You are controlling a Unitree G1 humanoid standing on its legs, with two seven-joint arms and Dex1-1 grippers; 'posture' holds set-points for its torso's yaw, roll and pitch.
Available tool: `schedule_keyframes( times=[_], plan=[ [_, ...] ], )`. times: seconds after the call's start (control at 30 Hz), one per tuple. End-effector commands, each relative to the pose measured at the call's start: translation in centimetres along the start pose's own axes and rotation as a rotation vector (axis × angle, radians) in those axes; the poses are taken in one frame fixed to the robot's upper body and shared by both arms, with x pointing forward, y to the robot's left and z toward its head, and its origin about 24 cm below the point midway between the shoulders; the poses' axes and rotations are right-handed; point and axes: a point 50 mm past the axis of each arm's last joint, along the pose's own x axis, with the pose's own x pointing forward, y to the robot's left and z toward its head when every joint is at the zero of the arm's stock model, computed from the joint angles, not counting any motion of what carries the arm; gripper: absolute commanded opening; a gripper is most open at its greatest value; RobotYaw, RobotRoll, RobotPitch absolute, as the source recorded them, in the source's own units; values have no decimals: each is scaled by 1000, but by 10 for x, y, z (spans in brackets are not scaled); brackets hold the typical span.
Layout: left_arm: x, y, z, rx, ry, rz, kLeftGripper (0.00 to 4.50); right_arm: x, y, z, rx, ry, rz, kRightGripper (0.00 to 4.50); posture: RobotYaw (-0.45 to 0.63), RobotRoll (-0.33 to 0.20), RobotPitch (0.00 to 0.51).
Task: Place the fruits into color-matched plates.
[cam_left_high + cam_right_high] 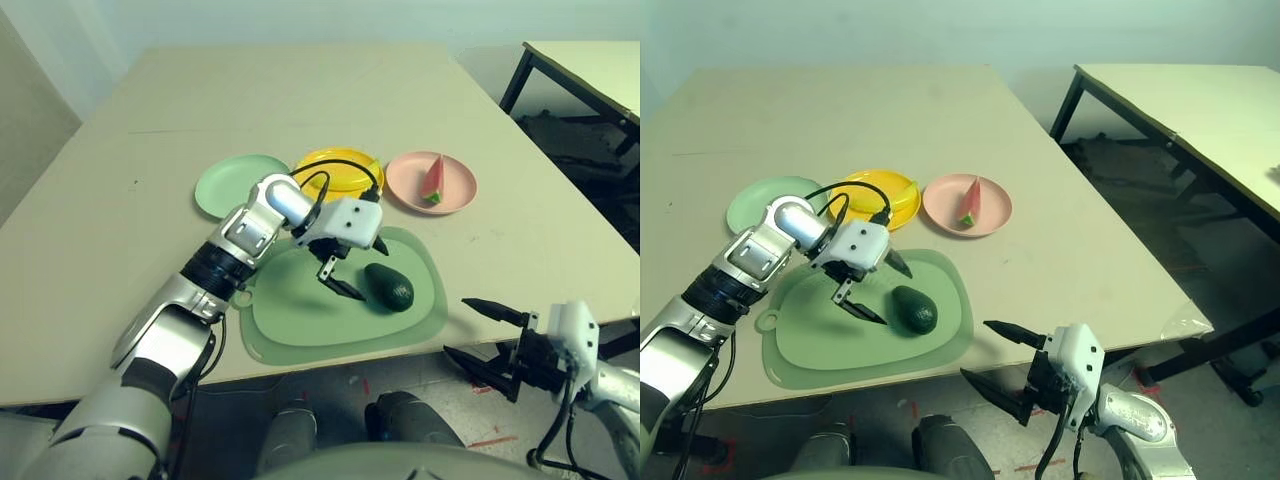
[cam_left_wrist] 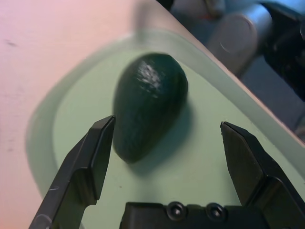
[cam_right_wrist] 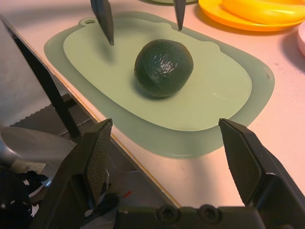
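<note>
Left eye view: the avocado (image 1: 389, 286) lies on the mat (image 1: 300, 325), long axis far-left to near-right. My left fingers (image 1: 343, 290) hang spread beside it; my right fingers (image 1: 490, 310) spread too.

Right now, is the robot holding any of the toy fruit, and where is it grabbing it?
No, nothing is held. The left tool is open, poised beside the avocado on the cutting mat. The right tool is open off the table's edge.

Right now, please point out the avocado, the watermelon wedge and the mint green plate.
avocado (image 1: 389, 286), left eye view, middle of its dark skin
watermelon wedge (image 1: 433, 181), left eye view, red flesh
mint green plate (image 1: 225, 186), left eye view, bare inner surface
</note>
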Motion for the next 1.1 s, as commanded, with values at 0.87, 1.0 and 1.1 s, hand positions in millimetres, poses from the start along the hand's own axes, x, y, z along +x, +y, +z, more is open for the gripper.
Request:
schedule_keyframes(
  times=[0.87, 1.0, 1.1],
  plan=[
    [29, 9, 11, 91, -1, -14, 4478, -2, 8, 2, 1, -18, -29, 4500, -235, 0, 46],
    [34, 9, 7, 97, 12, -10, 4478, -2, 8, 2, 1, -19, -29, 4500, -233, 0, 45],
    [37, 10, 7, 93, 5, -6, 4478, -1, 8, 1, 1, -19, -30, 4500, -233, 0, 45]
  ],
)
